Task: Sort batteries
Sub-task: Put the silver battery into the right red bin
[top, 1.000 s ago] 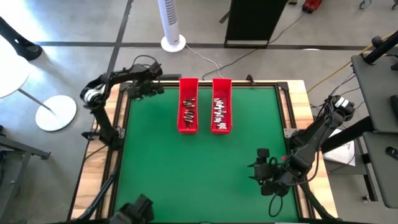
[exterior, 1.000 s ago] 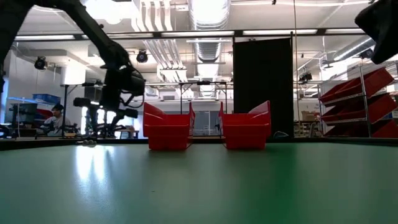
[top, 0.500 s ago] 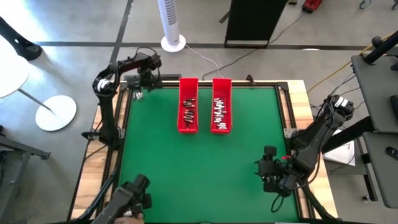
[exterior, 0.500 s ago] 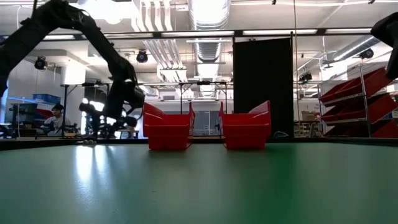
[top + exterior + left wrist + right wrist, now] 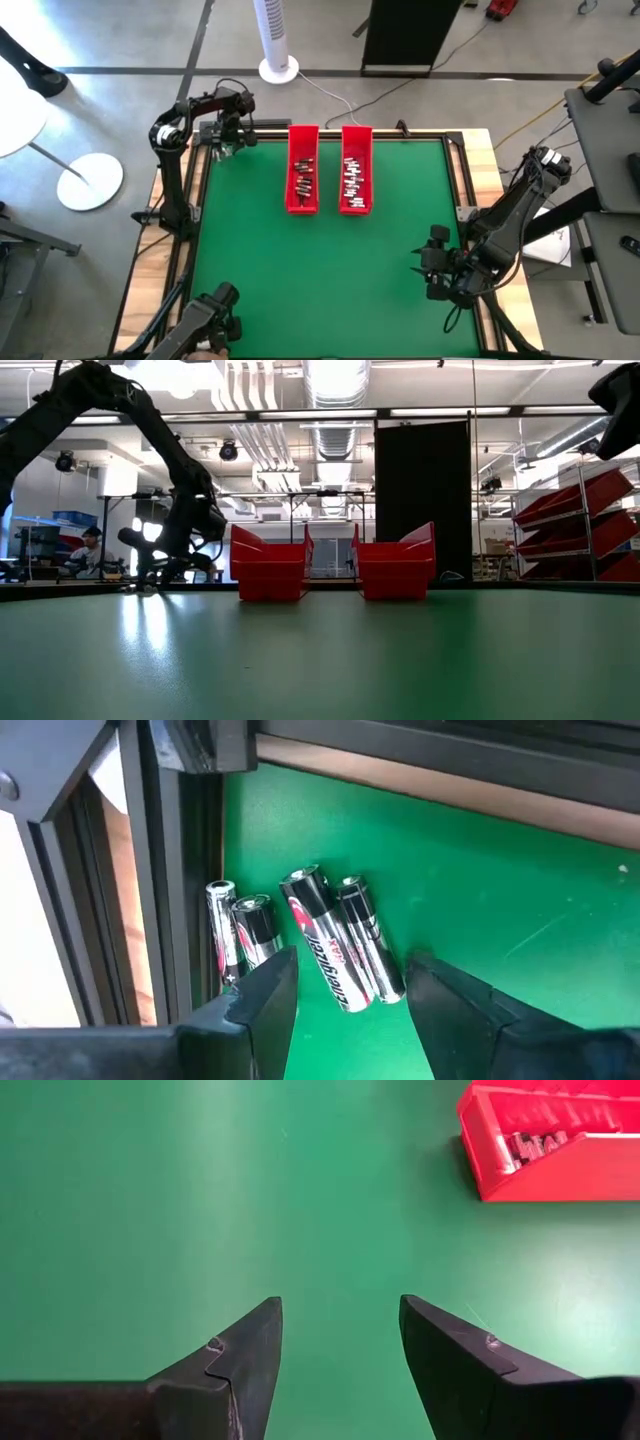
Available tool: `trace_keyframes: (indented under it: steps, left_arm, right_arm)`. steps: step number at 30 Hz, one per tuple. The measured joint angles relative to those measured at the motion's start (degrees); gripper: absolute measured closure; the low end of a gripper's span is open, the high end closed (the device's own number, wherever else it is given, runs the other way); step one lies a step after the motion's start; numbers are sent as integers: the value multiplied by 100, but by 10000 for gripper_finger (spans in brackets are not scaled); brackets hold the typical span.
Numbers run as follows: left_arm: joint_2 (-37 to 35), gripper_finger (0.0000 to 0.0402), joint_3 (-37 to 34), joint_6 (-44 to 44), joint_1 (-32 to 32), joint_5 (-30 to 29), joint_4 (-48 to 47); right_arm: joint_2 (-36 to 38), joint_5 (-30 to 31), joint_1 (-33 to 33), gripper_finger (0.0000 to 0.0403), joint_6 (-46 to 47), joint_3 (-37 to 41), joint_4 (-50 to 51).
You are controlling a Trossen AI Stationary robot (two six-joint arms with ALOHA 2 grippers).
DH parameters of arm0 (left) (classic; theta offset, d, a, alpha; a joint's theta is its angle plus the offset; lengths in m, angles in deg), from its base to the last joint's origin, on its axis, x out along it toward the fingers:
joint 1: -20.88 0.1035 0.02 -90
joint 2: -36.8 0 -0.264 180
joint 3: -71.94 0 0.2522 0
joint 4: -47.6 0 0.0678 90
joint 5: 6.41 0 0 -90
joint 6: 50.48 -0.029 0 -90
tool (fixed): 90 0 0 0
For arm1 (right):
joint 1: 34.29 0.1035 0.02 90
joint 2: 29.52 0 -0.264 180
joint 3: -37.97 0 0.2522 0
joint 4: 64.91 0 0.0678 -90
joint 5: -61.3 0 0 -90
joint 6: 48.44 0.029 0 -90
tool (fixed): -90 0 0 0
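Four silver-black batteries (image 5: 330, 950) lie side by side on green.

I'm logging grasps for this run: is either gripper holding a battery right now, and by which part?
Nothing is held. The left gripper hovers open over loose batteries at the mat's corner; the right gripper is open over bare mat.

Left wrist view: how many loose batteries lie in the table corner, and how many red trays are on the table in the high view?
Loose batteries in the corner: 4
Red trays: 2, the left tray and the right tray
Total: 6
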Motion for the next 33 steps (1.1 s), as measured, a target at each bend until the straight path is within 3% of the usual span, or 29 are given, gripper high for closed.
trace_keyframes:
  steps: [8,19,33]
  left_arm:
    - [17,260,89,-111,-68,225,128]
    - [35,395,154,-382,-348,143,445]
    - [-109,401,224,-470,-594,260,308]
  right_arm:
    - [9,101,0,217,-196,0,0]
    - [9,138,0,236,-192,0,7]
    - [9,55,2,256,-147,0,7]
